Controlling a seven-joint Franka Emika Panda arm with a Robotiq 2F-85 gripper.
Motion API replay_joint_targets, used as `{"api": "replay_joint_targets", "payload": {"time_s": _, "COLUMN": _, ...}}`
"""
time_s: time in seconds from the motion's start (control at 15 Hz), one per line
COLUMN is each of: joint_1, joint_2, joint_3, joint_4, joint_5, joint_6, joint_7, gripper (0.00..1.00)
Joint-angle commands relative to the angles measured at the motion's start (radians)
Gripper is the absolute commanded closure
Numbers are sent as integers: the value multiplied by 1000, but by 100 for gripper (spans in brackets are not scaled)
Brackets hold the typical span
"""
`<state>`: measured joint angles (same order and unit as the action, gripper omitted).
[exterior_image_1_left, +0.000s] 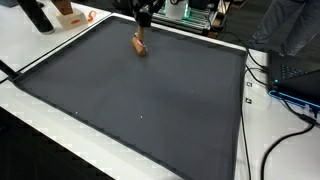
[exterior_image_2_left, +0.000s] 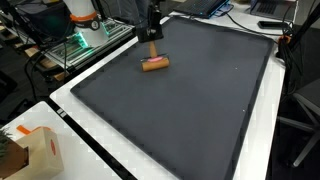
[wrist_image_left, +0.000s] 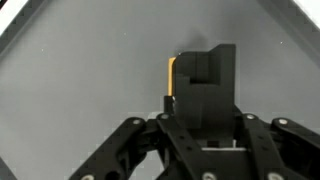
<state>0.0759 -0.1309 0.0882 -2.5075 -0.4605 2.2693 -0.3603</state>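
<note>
Currently hand (exterior_image_2_left: 151, 37) hangs fingers-down gripping orange piece (exterior_image_2_left: 154, 64), which is lifted above dark mat (exterior_image_2_left: 200, 110)

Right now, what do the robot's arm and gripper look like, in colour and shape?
The gripper is black throughout. In the wrist view its fingers are blocky and square-edged, carried on angular bar linkages. In both exterior views it shows as a narrow dark shape. I can make out no markings or cables on it, and most of the rest of the arm is out of frame.
</note>
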Motion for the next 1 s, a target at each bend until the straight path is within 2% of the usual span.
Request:
{"api": "replay_joint_targets", "payload": {"time_s": 0.0, "joint_1": 6, "joint_2": -53, "joint_3": -3, "joint_4": -36, "joint_5": 9, "joint_6": -34, "joint_7": -1, "gripper": 77}}
{"api": "replay_joint_targets", "payload": {"time_s": 0.33, "joint_1": 62, "joint_2": -34, "joint_3": 29, "joint_4": -10, "joint_5": 89, "joint_6": 17, "joint_7": -29, "gripper": 77}}
{"api": "replay_joint_targets", "payload": {"time_s": 0.67, "joint_1": 109, "joint_2": -7, "joint_3": 39, "joint_4": 11, "joint_5": 213, "joint_6": -9, "joint_7": -116, "gripper": 77}}
{"api": "replay_joint_targets", "payload": {"time_s": 0.93, "joint_1": 116, "joint_2": 5, "joint_3": 26, "joint_4": -14, "joint_5": 313, "joint_6": 180, "joint_7": -187, "gripper": 77}}
